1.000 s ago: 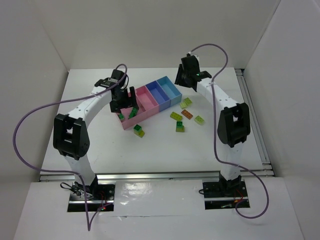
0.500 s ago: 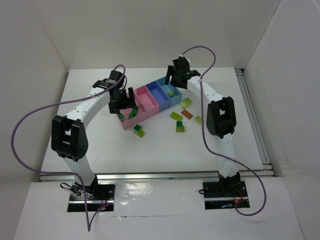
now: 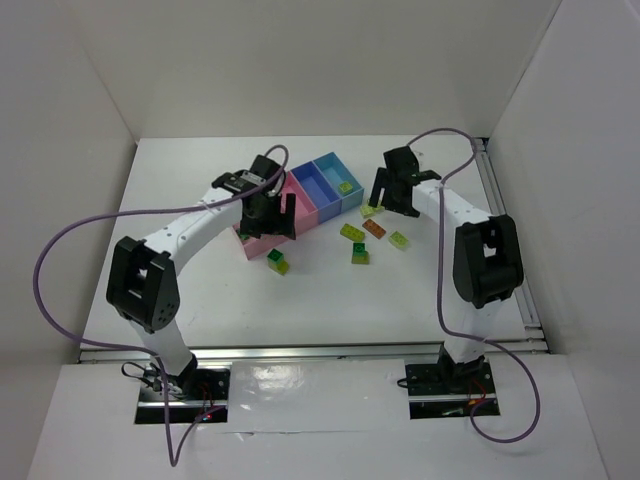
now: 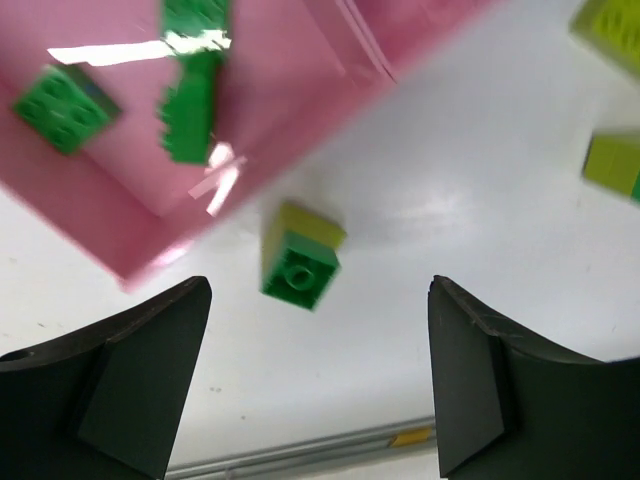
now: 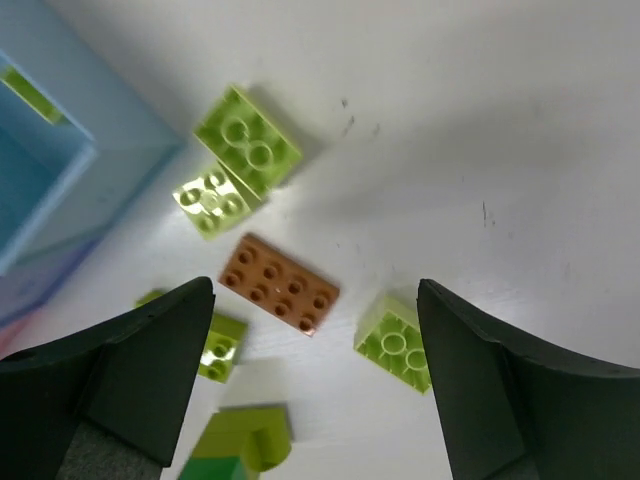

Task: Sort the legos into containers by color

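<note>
Left hand (image 4: 318, 340) gapes empty over a green-and-yellow brick stack (image 4: 300, 256) just beside the pink bin (image 4: 120, 225); right hand (image 5: 312, 320), also open, hovers above the orange brick (image 5: 279, 284).

Pink bin (image 4: 300, 60) w/ dk-green bricks (image 4: 60, 108); med-blue bin (image 3: 312, 188); lt-blue bin (image 5: 90, 190); orange brick (image 5: 279, 283); yel-green bricks (image 5: 247, 140); white table (image 3: 300, 300).

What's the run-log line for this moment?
left hand: open, above green-yellow brick beside pink bin | right hand: open, above orange brick | both empty
</note>
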Tool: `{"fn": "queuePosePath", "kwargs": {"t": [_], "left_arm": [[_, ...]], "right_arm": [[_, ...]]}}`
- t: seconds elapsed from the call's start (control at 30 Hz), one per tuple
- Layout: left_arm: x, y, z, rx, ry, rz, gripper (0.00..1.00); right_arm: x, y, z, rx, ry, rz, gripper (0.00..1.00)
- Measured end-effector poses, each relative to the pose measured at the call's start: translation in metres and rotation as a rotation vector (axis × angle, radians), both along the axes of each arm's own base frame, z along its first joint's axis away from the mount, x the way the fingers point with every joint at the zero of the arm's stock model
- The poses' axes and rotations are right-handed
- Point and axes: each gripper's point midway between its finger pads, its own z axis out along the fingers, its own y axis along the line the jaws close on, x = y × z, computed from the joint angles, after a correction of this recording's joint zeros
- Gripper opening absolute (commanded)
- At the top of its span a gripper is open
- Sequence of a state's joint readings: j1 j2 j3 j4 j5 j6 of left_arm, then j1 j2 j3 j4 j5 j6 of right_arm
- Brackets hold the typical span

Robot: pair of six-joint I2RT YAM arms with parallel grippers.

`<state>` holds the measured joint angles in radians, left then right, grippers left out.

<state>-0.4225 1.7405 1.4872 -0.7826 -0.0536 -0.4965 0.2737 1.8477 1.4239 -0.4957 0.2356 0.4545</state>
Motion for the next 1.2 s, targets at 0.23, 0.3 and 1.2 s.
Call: {"fn": "queuePosePath", "kwargs": {"t": [0.23, 0.3, 1.2], "left_arm": [[-0.040, -0.016, -0.026, 0.079, 0.071, -0.093, 0.89], [-0.040, -0.014, -0.026, 0.091, 0.069, -0.089, 0.89], [-0.030, -0.015, -0.015, 0.091, 0.028, -0.096, 0.87]], "right_arm": [[-0.045, -0.012, -0.044, -0.007, 0.140, 0.032, 0.90], [-0.048, -0.016, -0.047, -0.007, 0.153, 0.040, 0.90], [-0.069, -0.016, -0.075, 0.045, 0.197, 0.128, 0.30]]}}
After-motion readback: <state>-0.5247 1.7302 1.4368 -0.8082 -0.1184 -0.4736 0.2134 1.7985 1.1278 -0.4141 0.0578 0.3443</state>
